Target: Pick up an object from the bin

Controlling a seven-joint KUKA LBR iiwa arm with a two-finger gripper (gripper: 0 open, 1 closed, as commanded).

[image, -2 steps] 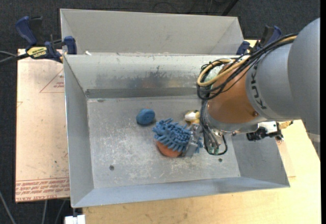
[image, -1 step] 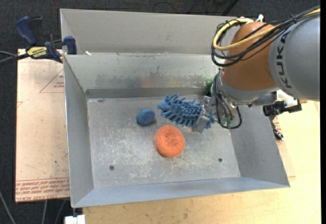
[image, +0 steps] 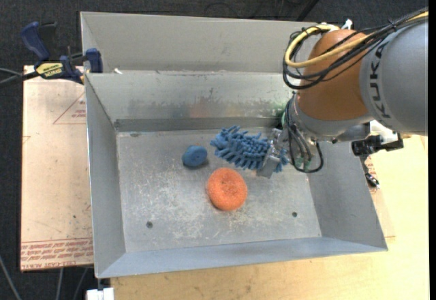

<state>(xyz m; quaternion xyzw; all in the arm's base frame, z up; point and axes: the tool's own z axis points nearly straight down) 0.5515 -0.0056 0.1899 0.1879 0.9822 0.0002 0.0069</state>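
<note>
I find the jaws at the right end of a blue spiky toy (image: 238, 147), toward the back of the bin (image: 136, 223); their opening I cannot tell. Probably light and soft: grip across its body.

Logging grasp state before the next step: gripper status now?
The gripper: open or closed cannot be told. It is low at the right end of the blue spiky toy, behind and to the right of the orange ball.
</note>
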